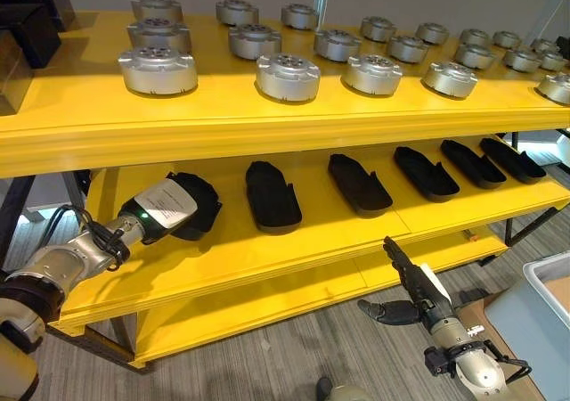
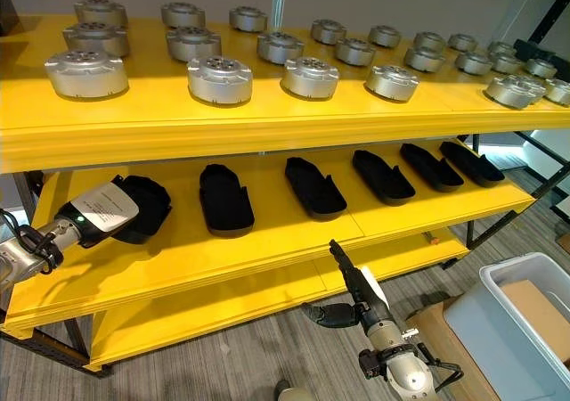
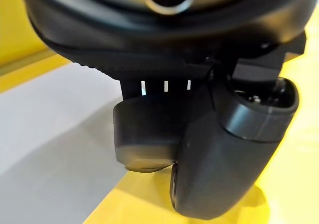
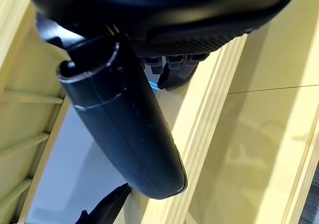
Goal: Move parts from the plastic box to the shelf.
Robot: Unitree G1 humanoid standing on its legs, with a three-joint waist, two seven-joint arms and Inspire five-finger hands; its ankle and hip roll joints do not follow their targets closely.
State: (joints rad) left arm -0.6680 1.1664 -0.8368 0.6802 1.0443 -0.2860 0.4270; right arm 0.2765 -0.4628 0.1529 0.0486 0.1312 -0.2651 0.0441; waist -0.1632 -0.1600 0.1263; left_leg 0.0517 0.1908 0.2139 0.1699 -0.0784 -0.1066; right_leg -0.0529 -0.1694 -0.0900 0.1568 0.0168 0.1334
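A yellow shelf [image 1: 312, 241] holds a row of several black tray-shaped parts [image 1: 272, 196] on its middle level. At the left end of that row my left hand [image 1: 165, 209] holds one more black part [image 1: 203, 203] just above the shelf. Its fingers [image 3: 144, 139] and thumb [image 3: 234, 149] are curled. My right hand [image 1: 414, 298] hangs low in front of the bottom level with straight fingers and the thumb spread, holding nothing. The grey plastic box [image 2: 517, 265] stands on the floor at the lower right.
Several round silver metal parts [image 1: 287, 76] fill the top level. Black boxes [image 1: 31, 18] sit at its far left. A brown cardboard sheet [image 2: 534, 303] lies in the plastic box. Bare yellow board [image 1: 214, 258] runs in front of the black parts.
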